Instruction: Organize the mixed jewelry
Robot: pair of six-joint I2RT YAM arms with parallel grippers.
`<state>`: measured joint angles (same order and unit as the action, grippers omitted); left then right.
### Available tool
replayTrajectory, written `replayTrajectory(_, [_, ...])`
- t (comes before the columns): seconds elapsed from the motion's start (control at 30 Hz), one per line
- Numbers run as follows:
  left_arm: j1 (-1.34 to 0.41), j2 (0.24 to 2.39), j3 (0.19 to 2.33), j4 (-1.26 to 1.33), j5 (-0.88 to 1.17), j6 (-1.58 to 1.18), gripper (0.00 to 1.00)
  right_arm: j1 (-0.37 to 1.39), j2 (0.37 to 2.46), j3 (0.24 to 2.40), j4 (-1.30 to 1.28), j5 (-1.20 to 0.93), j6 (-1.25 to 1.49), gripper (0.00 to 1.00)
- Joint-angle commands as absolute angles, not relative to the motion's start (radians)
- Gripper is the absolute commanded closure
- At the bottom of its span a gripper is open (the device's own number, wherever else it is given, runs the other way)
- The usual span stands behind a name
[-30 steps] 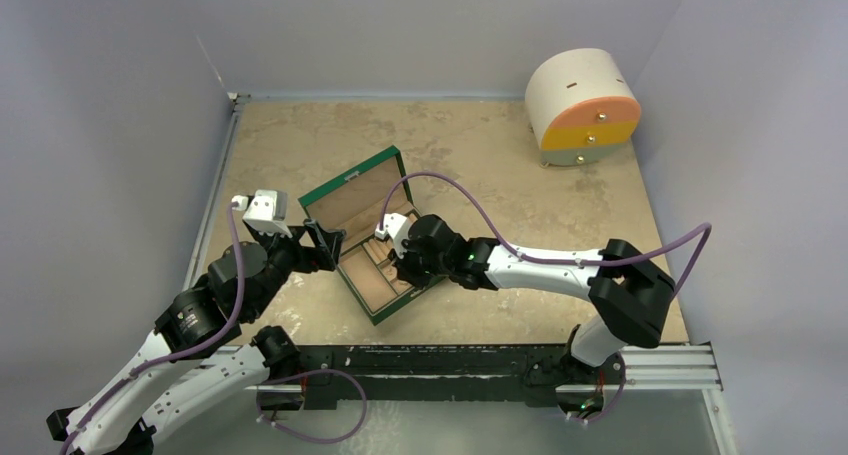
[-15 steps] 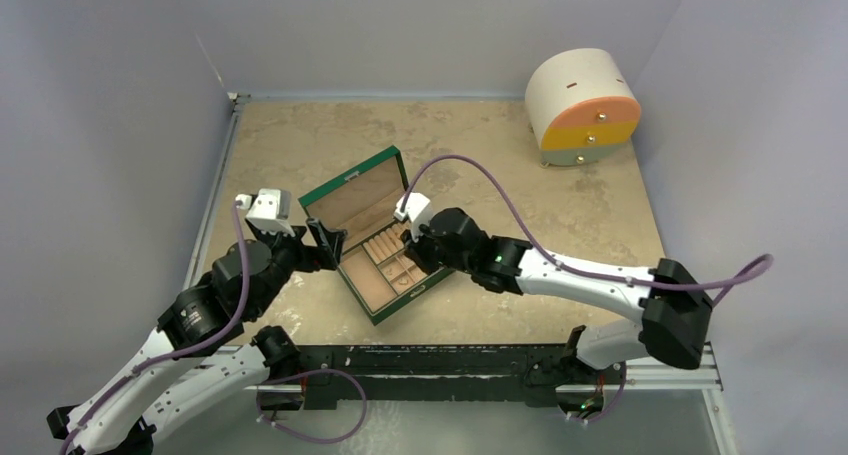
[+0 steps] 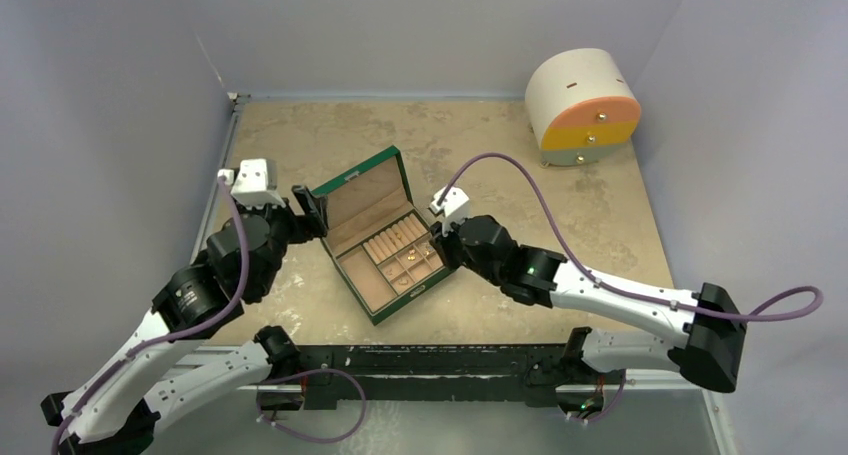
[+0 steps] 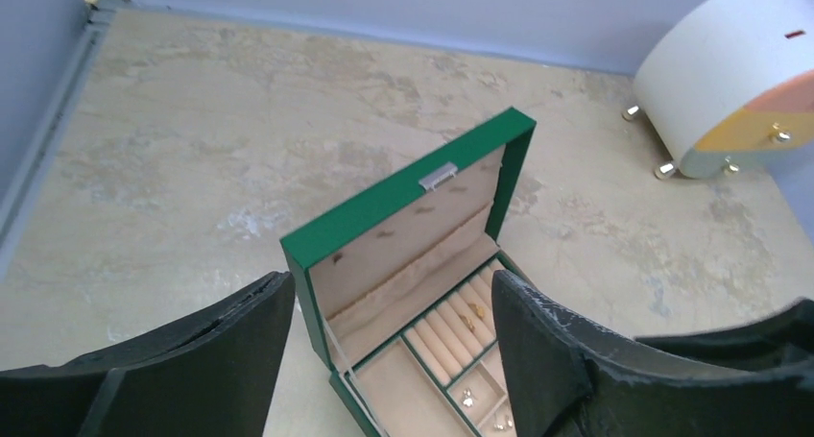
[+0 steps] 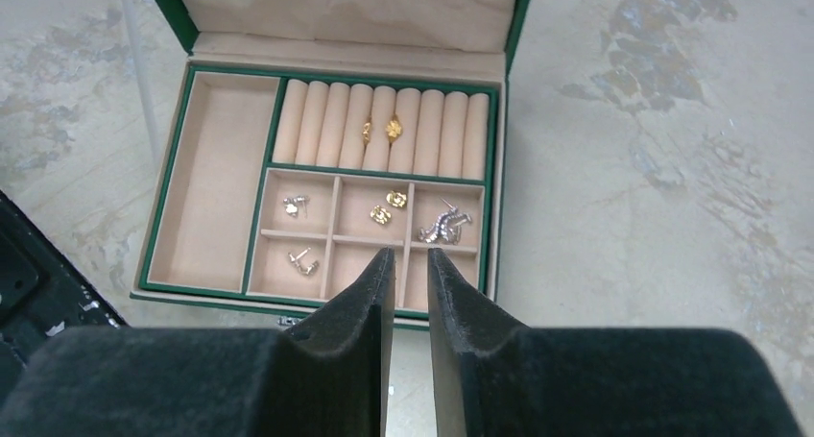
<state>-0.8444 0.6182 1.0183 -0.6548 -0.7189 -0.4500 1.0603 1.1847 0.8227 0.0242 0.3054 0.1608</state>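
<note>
Mixed jewelry (image 5: 387, 207): every piece seen lies in the tray of the green box (image 5: 336, 10), mid-table.
- Two gold rings (image 5: 394, 127) are tucked in the ring rolls (image 5: 326, 122), at the tray's 12 o'clock.
- The grid of small cells is at the tray's 5 o'clock. One silver stud (image 5: 293, 205) is top left and a second stud (image 5: 302, 261) bottom left. A gold pair is top middle and a silver cluster (image 5: 442, 226) top right.
- The bottom middle and bottom right cells are partly hidden behind the right fingers, so their contents cannot be told.
- The long compartment (image 5: 206, 187) is at the tray's 9 o'clock.

The box lid (image 4: 403, 245) stands open and tilted back, with a metal clasp (image 4: 438, 177) on its top edge.

The right gripper (image 5: 408, 256) is at the box's 3 o'clock in the top view. Its fingers are close together, with only a thin slit between them and nothing pinched.

The left gripper (image 4: 392, 281) is at the box's 9 o'clock. Its fingers are spread wide and grip nothing, and the lid shows between them. Whether a finger touches the lid edge, I cannot tell.

The round white-and-orange cabinet (image 3: 582, 105) is at 2 o'clock from the box, well apart, near the table's (image 3: 500, 145) far right corner.
</note>
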Motion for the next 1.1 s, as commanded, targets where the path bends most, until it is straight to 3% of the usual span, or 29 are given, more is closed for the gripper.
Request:
replayTrajectory(0.0, [-0.841, 0.693, 1.1, -0.579, -0.799, -0.375, 0.31, 1.066, 1.082, 0.789, 0.02, 0.368, 0.217, 0.79])
replayTrajectory(0.13, [-0.841, 0.767, 1.136, -0.545, -0.815, -0.352, 0.48, 1.065, 0.999, 0.737, 0.011, 0.379, 0.239, 0.78])
replayTrajectory(0.4, [-0.806, 0.944, 1.227, -0.52, -0.816, -0.345, 0.65, 1.065, 0.828, 0.639, 0.002, 0.361, 0.295, 0.75])
replayTrajectory(0.63, [-0.56, 1.103, 1.305, -0.538, -0.584, -0.401, 0.99, 1.066, 0.695, 0.564, 0.005, 0.32, 0.341, 0.74])
replayTrajectory(1.07, [-0.238, 1.338, 1.355, -0.597, -0.307, -0.499, 1.0, 1.066, 0.557, 0.499, -0.05, 0.25, 0.387, 0.74])
